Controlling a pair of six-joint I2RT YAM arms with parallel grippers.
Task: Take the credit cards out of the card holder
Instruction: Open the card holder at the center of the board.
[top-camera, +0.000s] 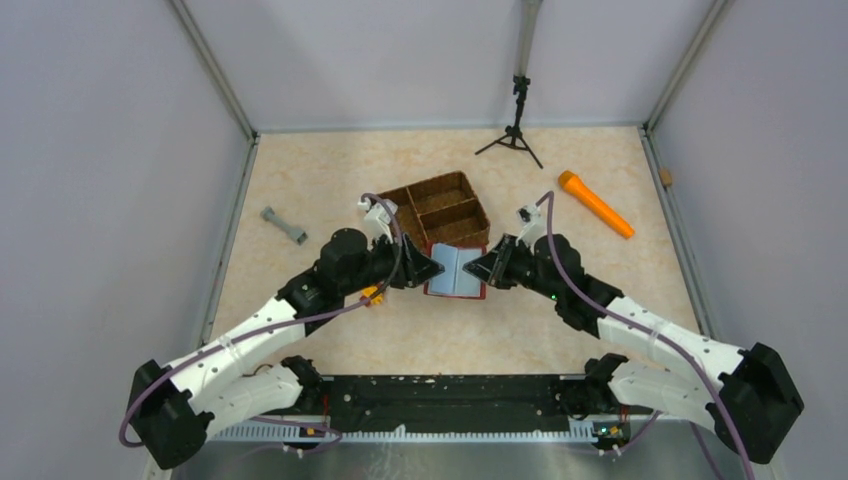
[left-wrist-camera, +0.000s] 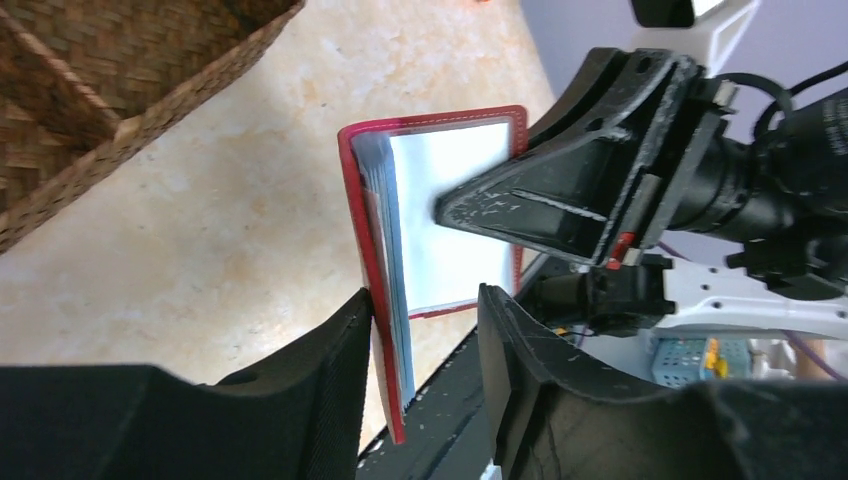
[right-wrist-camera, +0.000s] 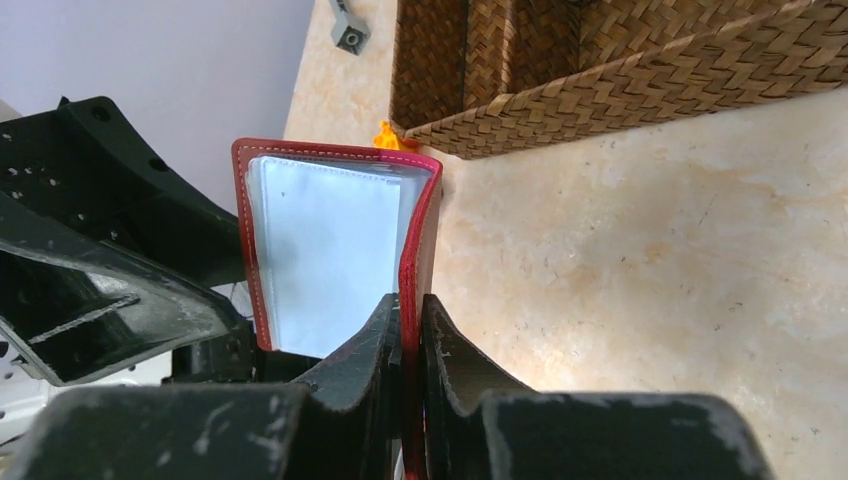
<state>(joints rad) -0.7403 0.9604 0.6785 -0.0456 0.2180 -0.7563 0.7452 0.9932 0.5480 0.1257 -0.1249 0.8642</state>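
Just at 6 o'clock of the basket (top-camera: 440, 208) | card holder (top-camera: 455, 271) open above table (top-camera: 560, 330) | our right pincer (right-wrist-camera: 410, 305), at its 3 o'clock, pinches one cover | our left pincer (left-wrist-camera: 425, 300), at 9 o'clock, spread astride the other

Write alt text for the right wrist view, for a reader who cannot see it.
The right gripper has its jaws shut on one cover of the open dark red card holder, whose pale blue inner pocket faces the camera. The black left gripper fills the left side, and a brown wicker basket sits beyond on the marbled table.
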